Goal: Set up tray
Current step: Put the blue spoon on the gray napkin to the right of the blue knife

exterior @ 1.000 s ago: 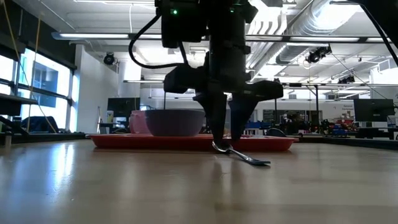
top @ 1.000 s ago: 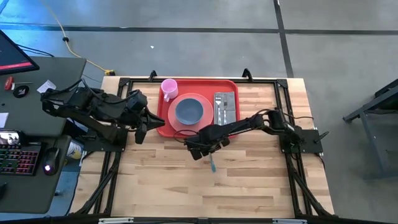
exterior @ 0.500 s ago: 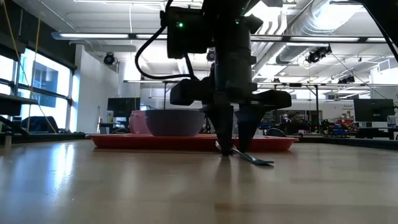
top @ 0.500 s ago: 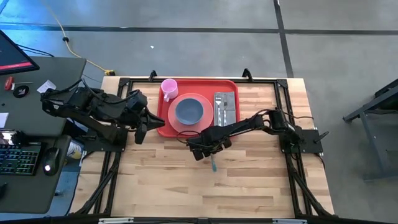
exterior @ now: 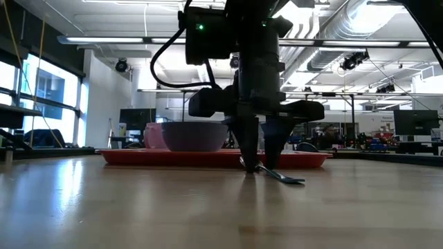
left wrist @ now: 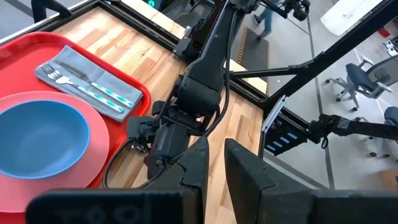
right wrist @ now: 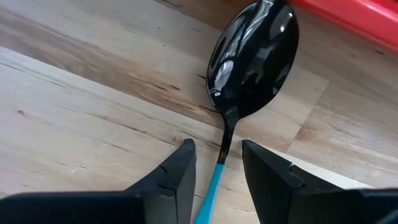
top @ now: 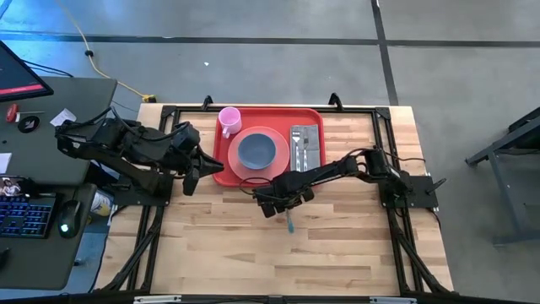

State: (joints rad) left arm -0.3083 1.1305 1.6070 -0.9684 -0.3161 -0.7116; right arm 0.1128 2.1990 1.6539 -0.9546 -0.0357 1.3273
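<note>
The red tray (top: pixel 270 111) lies at the table's far middle. It carries a pink cup (top: pixel 229 118), a blue bowl (top: pixel 256 150) on a salmon plate (top: pixel 268 171), and a grey napkin (top: pixel 305 145) with cutlery. A spoon (right wrist: pixel 252 56) with a teal handle (top: pixel 288 224) lies flat on the wood just near of the tray. My right gripper (right wrist: pixel 217 155) is open and low over it (exterior: pixel 256 166). Its fingers stand on either side of the spoon's neck without touching it. My left gripper (top: pixel 192 176) waits beside the tray's left edge, its fingers a narrow gap apart (left wrist: pixel 216 149).
Bare wood spreads across the table's near half (top: pixel 278 262). A black frame rail (top: pixel 270 107) runs along the far edge behind the tray. A desk with a keyboard (top: pixel 25 215) and a mouse stands left of the table.
My right gripper has come down a little further over the spoon and shifted slightly toward the table's right. It has kept still for the last half second. The spoon lies where it was.
</note>
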